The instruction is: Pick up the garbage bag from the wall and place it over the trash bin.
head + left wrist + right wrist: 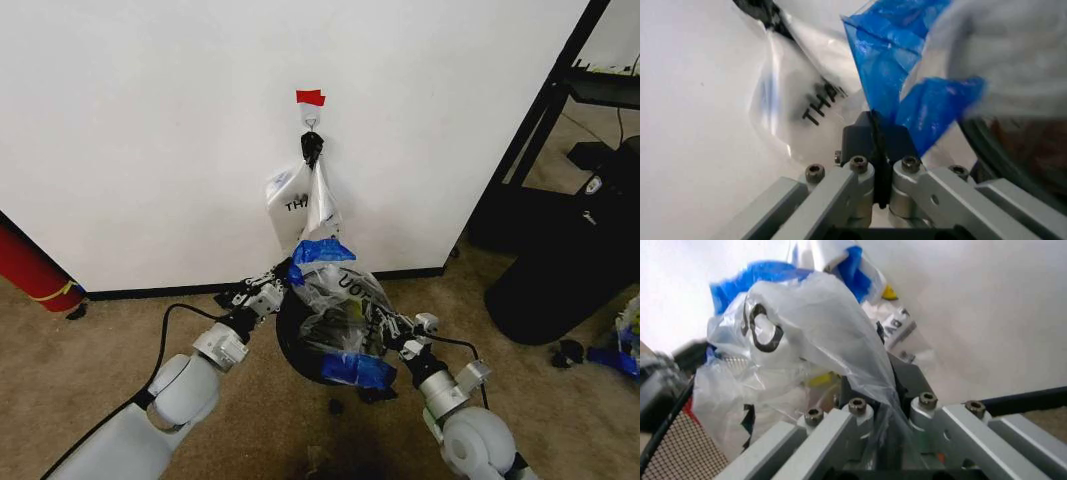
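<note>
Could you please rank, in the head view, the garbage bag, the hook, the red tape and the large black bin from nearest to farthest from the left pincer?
1. Garbage bag: held in the left pincer.
2. Hook: on the wall, above.
3. Red tape: just above the hook.
4. Large black bin: far right, on the floor.

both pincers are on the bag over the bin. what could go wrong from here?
1. The garbage bag is stretched between the left pincer and right pincer, each pinching only a thin fold; the film could slip out or tear.
2. It lies bunched on the trash bin, whose rim is mostly covered, so the mouth may miss the rim.
3. The bin is small and light-looking; a sideways pull might tip it.
</note>
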Controlling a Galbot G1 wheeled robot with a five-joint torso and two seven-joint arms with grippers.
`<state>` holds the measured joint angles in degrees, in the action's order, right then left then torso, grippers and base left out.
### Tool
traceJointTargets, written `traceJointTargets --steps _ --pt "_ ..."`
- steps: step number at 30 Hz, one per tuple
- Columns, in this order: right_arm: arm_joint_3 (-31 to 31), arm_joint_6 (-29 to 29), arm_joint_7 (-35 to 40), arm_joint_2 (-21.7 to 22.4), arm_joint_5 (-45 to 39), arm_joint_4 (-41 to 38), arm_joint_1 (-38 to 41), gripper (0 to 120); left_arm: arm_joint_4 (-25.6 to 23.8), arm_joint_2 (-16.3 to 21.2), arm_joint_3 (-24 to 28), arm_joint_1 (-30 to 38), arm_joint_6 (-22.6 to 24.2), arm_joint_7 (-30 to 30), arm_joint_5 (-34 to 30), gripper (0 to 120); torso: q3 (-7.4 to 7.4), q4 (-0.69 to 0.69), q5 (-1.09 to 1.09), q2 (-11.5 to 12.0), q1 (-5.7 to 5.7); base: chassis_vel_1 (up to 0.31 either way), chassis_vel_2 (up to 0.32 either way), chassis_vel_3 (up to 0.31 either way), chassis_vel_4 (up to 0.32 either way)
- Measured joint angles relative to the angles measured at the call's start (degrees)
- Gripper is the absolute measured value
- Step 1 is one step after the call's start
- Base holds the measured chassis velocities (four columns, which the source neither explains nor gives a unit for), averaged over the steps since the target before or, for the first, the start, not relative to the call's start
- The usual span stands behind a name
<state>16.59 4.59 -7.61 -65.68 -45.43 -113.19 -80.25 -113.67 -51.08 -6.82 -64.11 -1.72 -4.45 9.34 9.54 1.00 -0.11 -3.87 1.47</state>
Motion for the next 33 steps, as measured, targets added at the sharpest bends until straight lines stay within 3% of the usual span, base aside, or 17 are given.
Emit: traceJointTargets --steps 12,23,33 --pt "2.1 2.2 -11.2 0.2 -10.6 0.4 -0.4 1 4.3 -0.4 0.6 1.8 -1.6 0.9 -4.9 0 0.0 0.0 0.0 0.0 0.0 0.0 0.0 0.0 0.0" --pt "1.1 3.8 -10.1 -0.4 -10.7 1.9 0.8 1 6.3 -1.3 1.8 1.6 -6.2 0.7 -6.4 1 0.0 0.0 0.0 0.0 0.0 0.0 0.0 0.0 0.0" --pt "-0.6 6.1 -1.6 -1.4 -8.2 3.6 1.6 1 10.3 -1.3 1.9 1.8 -8.1 -0.4 -12.6 37 0.0 0.0 0.0 0.0 0.0 0.0 0.0 0.0 0.0"
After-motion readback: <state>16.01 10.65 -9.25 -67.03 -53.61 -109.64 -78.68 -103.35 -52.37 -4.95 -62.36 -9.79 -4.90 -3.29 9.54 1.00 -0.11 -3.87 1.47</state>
